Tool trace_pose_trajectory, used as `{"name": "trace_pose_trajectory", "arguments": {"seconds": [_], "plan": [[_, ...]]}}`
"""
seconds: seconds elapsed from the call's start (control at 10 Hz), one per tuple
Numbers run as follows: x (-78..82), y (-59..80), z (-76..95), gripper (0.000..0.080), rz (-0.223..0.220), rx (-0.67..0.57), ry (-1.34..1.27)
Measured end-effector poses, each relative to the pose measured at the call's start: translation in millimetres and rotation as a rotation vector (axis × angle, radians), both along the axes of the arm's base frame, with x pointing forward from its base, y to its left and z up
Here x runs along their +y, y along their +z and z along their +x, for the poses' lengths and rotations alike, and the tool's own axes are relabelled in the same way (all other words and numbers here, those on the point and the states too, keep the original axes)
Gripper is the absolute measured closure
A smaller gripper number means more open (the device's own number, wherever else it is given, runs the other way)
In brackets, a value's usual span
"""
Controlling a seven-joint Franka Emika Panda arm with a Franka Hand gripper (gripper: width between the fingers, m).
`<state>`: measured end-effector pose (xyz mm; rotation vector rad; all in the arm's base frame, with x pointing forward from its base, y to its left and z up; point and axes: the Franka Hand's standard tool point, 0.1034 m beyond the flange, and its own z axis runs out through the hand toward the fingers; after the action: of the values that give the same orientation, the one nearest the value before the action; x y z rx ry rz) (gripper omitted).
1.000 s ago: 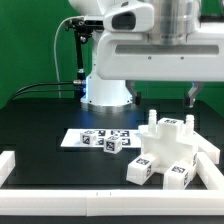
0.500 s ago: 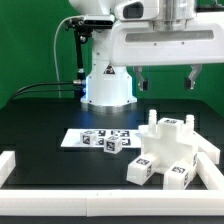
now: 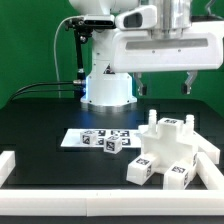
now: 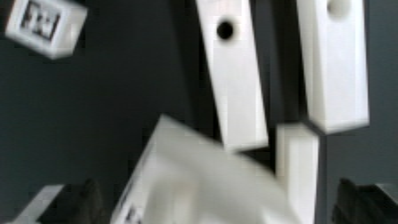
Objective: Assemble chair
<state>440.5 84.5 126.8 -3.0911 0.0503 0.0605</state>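
Hovering high above the white chair (image 3: 168, 150), hand (image 3: 163, 91) spread wide, holding nothing

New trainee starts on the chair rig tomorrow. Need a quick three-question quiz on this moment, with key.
1. True or false: the fingers are shut on a part of the chair.
2. In the exterior view, the chair stands: A) at the far left, B) at the right, C) dead centre.
3. What flat tagged sheet lies at the exterior view's left of the chair?
Key: 1 false, they are open and hold nothing. 2 B. 3 the marker board.
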Motion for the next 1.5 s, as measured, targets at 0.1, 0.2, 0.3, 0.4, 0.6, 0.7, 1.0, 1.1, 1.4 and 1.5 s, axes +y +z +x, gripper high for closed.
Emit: {"name": "trace_pose_trajectory", "arguments": {"seconds": [0.1, 0.2, 0.3, 0.4, 0.6, 0.7, 1.0, 1.1, 1.4, 1.5], "plan": [[0.5, -11.4, -12.1, 0.0150, -0.001, 0.009, 0.022], [2.8, -15.6, -12.2, 0.0150, -0.010, 0.010, 0.007], [2.3, -15.3, -11.7, 0.0150, -0.009, 0.009, 0.009], [2.0, -15.7, -12.0, 0.0150, -0.009, 0.010, 0.009], [0.1, -26.6, -13.8, 0.0150, -0.013, -0.043, 0.072], [1.1, -38.6, -17.3, 0.0150, -0.019, -0.048, 0.111], [7.9, -75.8, -12.7, 0.0150, -0.037, -0.136, 0.198], [8.5, -74.8, -13.4, 0.0150, -0.035, -0.125, 0.202], [7.9, -75.1, -13.1, 0.0150, -0.035, -0.126, 0.201], [10.6, -77.0, -10.5, 0.0150, -0.034, -0.124, 0.200]]}}
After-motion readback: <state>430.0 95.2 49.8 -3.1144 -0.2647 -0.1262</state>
